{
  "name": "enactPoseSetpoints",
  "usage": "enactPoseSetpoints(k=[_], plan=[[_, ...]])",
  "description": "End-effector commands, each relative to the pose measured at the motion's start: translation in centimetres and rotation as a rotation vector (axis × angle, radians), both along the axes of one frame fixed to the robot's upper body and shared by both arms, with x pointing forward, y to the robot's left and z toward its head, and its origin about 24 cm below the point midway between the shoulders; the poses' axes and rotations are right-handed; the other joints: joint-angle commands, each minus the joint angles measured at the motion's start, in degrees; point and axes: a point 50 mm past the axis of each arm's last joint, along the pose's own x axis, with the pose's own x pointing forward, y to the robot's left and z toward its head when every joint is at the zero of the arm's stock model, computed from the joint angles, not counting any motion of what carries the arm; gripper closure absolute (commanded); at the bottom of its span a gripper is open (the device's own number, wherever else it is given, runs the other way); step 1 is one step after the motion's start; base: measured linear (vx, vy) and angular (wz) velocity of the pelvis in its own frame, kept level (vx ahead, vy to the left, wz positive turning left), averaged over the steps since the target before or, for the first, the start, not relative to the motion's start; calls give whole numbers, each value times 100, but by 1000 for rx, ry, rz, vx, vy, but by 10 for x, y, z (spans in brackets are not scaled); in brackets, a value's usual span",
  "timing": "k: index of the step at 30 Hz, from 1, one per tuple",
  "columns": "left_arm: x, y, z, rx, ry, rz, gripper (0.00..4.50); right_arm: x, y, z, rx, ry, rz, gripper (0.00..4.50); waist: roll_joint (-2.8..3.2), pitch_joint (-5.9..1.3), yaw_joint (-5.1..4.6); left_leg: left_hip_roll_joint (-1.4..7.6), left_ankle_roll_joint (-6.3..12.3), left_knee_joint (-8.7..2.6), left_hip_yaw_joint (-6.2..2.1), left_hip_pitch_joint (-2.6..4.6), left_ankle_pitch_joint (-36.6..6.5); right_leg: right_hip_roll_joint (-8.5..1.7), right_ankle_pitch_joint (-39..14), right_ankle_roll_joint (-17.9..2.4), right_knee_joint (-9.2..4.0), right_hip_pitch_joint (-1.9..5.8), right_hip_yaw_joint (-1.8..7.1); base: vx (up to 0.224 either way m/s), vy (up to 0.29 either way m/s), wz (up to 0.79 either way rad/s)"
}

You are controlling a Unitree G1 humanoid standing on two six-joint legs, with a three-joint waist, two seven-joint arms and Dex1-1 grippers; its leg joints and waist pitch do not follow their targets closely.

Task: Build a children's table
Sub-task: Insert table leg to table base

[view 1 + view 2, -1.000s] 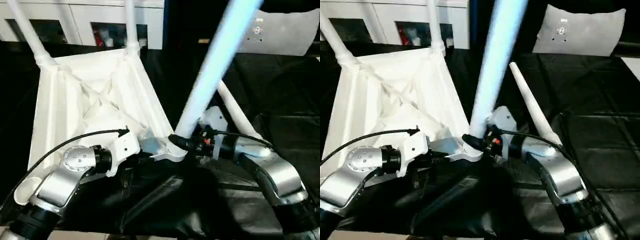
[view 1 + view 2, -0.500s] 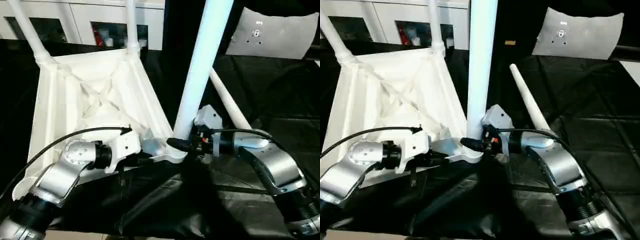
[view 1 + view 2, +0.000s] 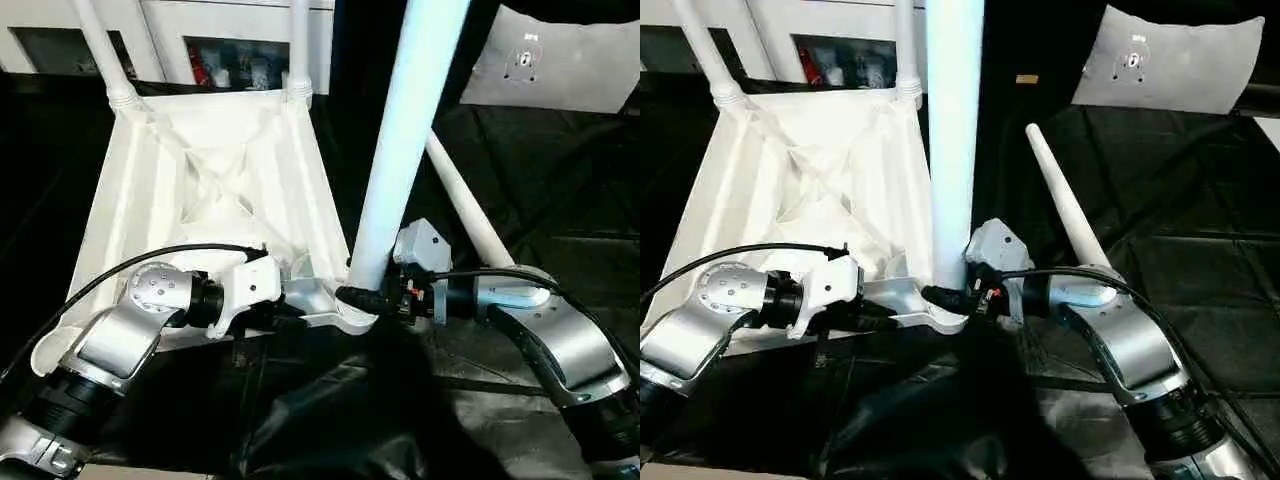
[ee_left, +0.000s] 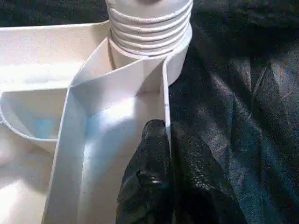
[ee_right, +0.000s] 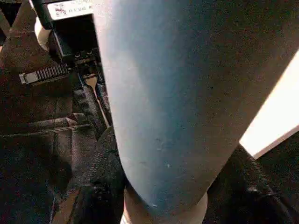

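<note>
Already well along — progress: the children's table (image 3: 210, 200) lay upside down on the black-sheeted bench (image 3: 1200, 200), two legs (image 3: 108, 50) seated in the far corner sockets and a third leg (image 3: 400, 150) standing in the near corner socket (image 3: 355, 310).
Left to do: a fourth leg (image 3: 1065, 215) lay loose on the sheet just beside the top's right edge; its socket was not yet filled, as far as I could judge. Whether the third leg was fully home I could not tell.
Left gripper (image 4: 163, 135): fingers pinched shut on the top's thin rim wall, just short of the ribbed socket.
Right gripper (image 3: 375, 298): fingers half spread, clamped around the base of the third leg.
Change from a second before: the third leg had swung from a marked lean to nearly upright — both grips stayed as they were.
</note>
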Motion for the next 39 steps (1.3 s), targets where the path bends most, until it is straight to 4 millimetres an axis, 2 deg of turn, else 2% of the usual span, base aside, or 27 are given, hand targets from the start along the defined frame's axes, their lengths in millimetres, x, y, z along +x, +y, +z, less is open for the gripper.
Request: enactPoseSetpoints(k=[1, 3, 5, 6, 7, 8, 9, 10, 11, 12, 13, 15, 17, 18, 19, 21, 22, 23, 27, 33, 36, 38, 39], plan=[[-2, -21, 20, -50, -119, -124, 450, -30, 3, -69, -155, 338, 24, 260, 44, -88, -53, 490, 246, -437, -147, 57, -1108, -474, -957, -1470, -353, 166, 290, 0, 0, 0], [-1, -17, 19, -35, -124, -92, 450, -28, 3, -70, -154, 330, 5, 260, 22, -86, -56, 492, 203, -447, -149, 61, -1228, -479, -1208, -1419, -374, 165, 295, 0, 0, 0], [0, -12, 18, -30, -119, -24, 450, -25, 4, -71, -152, 315, -47, 260, 44, -51, -51, 494, 87, -483, -166, 77, -1558, -493, -1821, -1266, -430, 131, 307, 0, 0, 0], [0, -10, 18, -31, -115, 4, 450, -23, 5, -72, -152, 309, -69, 260, 68, -45, -52, 500, 34, -493, -176, 71, -1604, -502, -1897, -1248, -424, 125, 312, 0, 0, 0], [-5, -5, 17, -65, -90, 117, 450, -17, 5, -74, -147, 292, -172, 260, 58, -23, -71, 508, -56, -514, -195, 59, -1752, -508, -2169, -1186, -443, 114, 314, 0, 0, 0], [-9, -4, 17, -90, -75, 185, 450, -13, 5, -75, -144, 281, -228, 260, 56, -24, -90, 515, -100, -520, -204, 41, -1760, -517, -2205, -1181, -433, 117, 319, 0, 0, 0], [-14, -6, 16, -109, -68, 245, 450, -11, 6, -75, -137, 267, -276, 260, 32, 7, -130, 497, -130, -546, -235, -1, -1850, -503, -2465, -1093, -448, 118, 300, 0, 0, 0], [-20, -8, 15, -118, -62, 288, 450, -9, 7, -75, -128, 257, -315, 260, 37, 7, -156, 508, -153, -551, -246, 9, -1927, -509, -2572, -1070, -445, 107, 303, 0, 0, 0], [-22, -9, 15, -120, -60, 296, 450, -9, 7, -75, -126, 256, -325, 260, 39, 40, -206, 491, -146, -544, -265, 16, -2114, -508, -2928, -966, -497, 68, 311, 0, 0, 0], [-23, -9, 14, -120, -59, 300, 450, -8, 7, -75, -124, 255, -330, 260, -1, 53, -227, 480, -134, -552, -276, 14, -2206, -505, -3160, -886, -520, 58, 308, 0, 0, 0], [-31, -18, 11, -132, -52, 351, 450, -5, 9, -75, -105, 247, -392, 260, 14, 61, -291, 493, -161, -564, -322, -7, -2331, -537, -3477, -738, -531, 50, 322, 0, 0, 0], [-39, -29, 10, -158, -42, 387, 450, 1, 12, -75, -77, 247, -457, 260, -25, 86, -334, 489, -141, -577, -341, -48, -2355, -530, -3564, -682, -549, 39, 308, 0, 0, 0], [-44, -41, 13, -186, -35, 418, 450, 5, 15, -74, -48, 255, -503, 260, -22, 73, -352, 471, -97, -546, -323, -27, -2287, -519, -3485, -616, -574, -7, 331, 0, 0, 0], [-46, -46, 14, -195, -33, 433, 450, 7, 16, -74, -39, 259, -521, 260, -27, 75, -362, 476, -85, -547, -319, -39, -2237, -518, -3383, -633, -571, -1, 332, 0, 0, 0], [-48, -51, 16, -200, -32, 442, 450, 9, 18, -74, -36, 262, -527, 260, -45, 86, -352, 481, -60, -546, -307, -25, -2194, -505, -3260, -655, -569, -21, 337, 0, 0, 0], [-48, -57, 16, -199, -26, 452, 450, 10, 22, -74, -36, 265, -512, 260, -94, 50, -352, 463, -26, -526, -279, -40, -1999, -486, -2924, -695, -556, 10, 330, 0, 0, 0], [-46, -62, 15, -182, -29, 470, 450, 10, 27, -73, -39, 265, -482, 260, -79, 43, -346, 478, -15, -526, -266, -44, -1812, -471, -2490, -783, -509, 18, 331, 0, 0, 0], [-44, -62, 14, -168, -35, 481, 450, 9, 29, -73, -41, 266, -468, 260, -110, 41, -349, 466, 24, -512, -238, -43, -1755, -453, -2268, -839, -509, 24, 322, 0, 0, 0], [-38, -57, 13, -123, -67, 510, 450, 7, 31, -74, -47, 271, -441, 260, -135, 48, -312, 456, 62, -511, -237, -37, -1783, -475, -2498, -796, -527, 33, 325, 0, 0, 0], [-32, -46, 13, -64, -79, 574, 450, 10, 31, -76, -30, 287, -476, 260, -118, 49, -302, 453, -2, -517, -255, -26, -1907, -478, -2749, -724, -540, 11, 320, 0, 0, 0], [-31, -45, 13, -62, -62, 588, 450, 13, 31, -76, -9, 294, -492, 260, -112, 56, -314, 447, -41, -523, -282, -33, -2048, -498, -3083, -653, -559, 6, 316, 0, 0, 0], [-29, -43, 13, -52, -52, 605, 450, 15, 30, -75, 3, 294, -499, 204, -104, 49, -314, 444, -61, -519, -289, -29, -2101, -496, -3205, -603, -571, -5, 315, 0, 0, 0], [-28, -42, 13, -50, -50, 613, 450, 15, 30, -75, 11, 291, -500, 204, -99, 46, -314, 443, -62, -522, -294, -29, -2111, -493, -3208, -597, -571, -4, 312, 0, 0, 0]])
